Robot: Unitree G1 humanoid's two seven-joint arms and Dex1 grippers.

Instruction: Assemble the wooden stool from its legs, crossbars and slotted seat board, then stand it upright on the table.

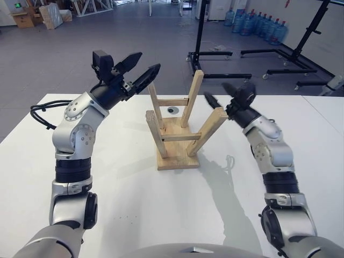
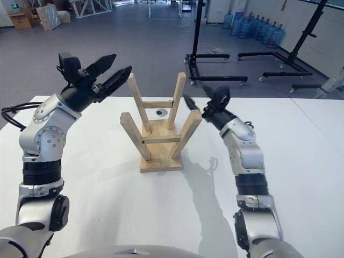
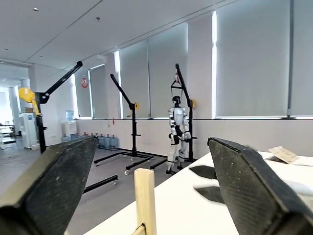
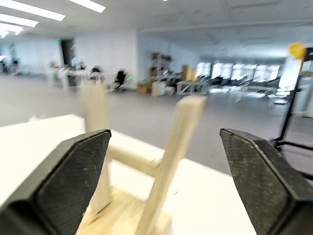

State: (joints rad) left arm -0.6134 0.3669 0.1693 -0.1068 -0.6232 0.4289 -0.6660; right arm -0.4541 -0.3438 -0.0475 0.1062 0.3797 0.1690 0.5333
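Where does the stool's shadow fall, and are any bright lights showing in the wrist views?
Left eye view: the stool casts a soft shadow on the table toward the robot's right. Right wrist view: bright ceiling strip lights. Left wrist view: evenly lit shaded windows, no glare.

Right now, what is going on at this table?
The wooden stool is assembled and sits upside down on the table, seat board down, legs up. The left end effector is open by the top of a far leg; the right end effector is open by the top of a near leg. Neither holds it. It is not yet upright.
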